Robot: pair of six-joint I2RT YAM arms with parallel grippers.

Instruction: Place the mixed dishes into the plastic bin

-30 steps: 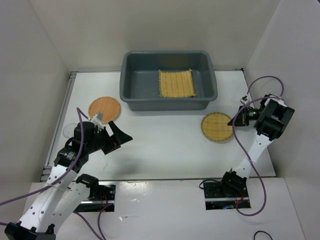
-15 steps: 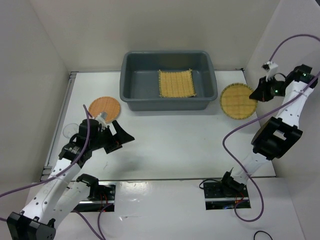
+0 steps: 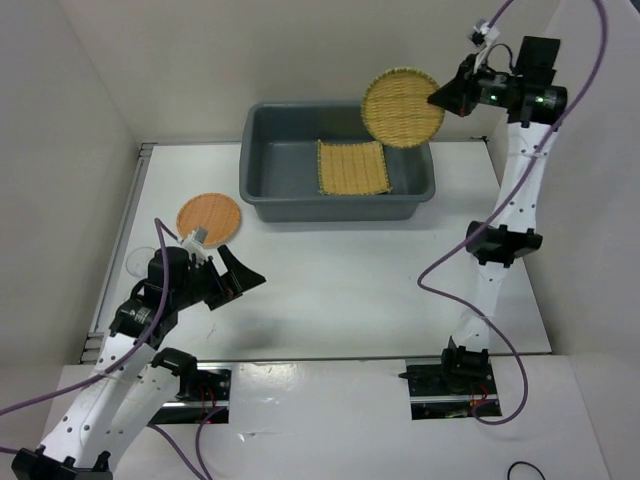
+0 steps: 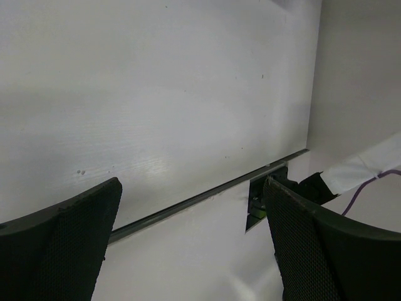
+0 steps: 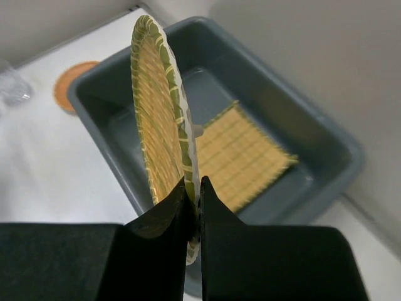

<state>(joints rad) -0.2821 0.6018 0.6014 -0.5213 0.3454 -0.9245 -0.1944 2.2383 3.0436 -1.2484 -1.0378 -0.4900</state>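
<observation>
A second ago my right end effector [image 3: 437, 97] had the round woven disc [image 3: 402, 107] down on the tabletop [image 3: 330, 290], right of the plastic bin [image 3: 262, 190]. Now it pinches the disc's rim, face up, above the bin's far right corner, so release looks next. The square mat [image 3: 352, 167] lies inside. My left end effector [image 3: 238, 282] hangs spread, empty, and the orange plate [image 3: 210, 215] and clear cup [image 3: 140, 260] wait outside.

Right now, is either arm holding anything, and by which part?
The right jaws pinch the round woven disc by its rim, over the bin. The left jaws are open and empty.
</observation>
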